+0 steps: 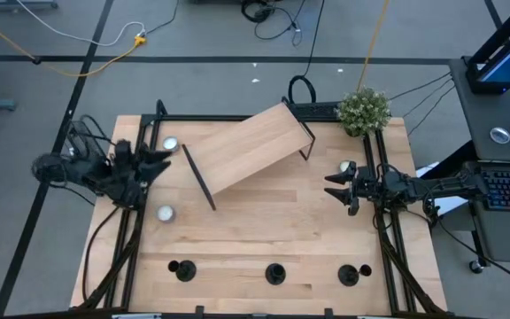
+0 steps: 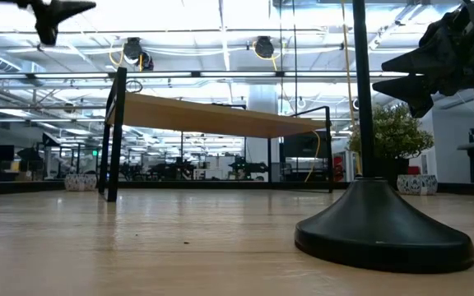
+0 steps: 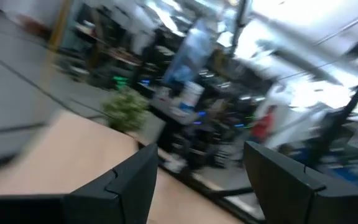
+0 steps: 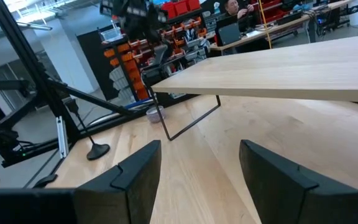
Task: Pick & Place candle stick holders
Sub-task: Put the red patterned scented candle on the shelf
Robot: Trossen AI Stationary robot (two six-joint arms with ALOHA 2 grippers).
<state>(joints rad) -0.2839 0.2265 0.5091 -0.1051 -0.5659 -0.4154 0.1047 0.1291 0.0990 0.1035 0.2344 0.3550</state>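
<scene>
While both arms hang above the worktop, neither hand touches anything. At the left edge of the worktop, the left hand has its fingers spread wide with only air between them, and it points toward the raised wooden shelf in the far middle. At the right edge, the right hand is likewise spread wide and empty, its fingers aimed left across the bare wood toward that shelf. Three black candle stick holders stand upright in a row along the near edge, well apart from both hands: the left holder, the middle holder and the right holder. In the low view one holder's round base and thin stem stand close to the camera. Silver-white tealight discs lie on the worktop, one near the left hand, another farther back. A small potted plant sits at the far right corner.
</scene>
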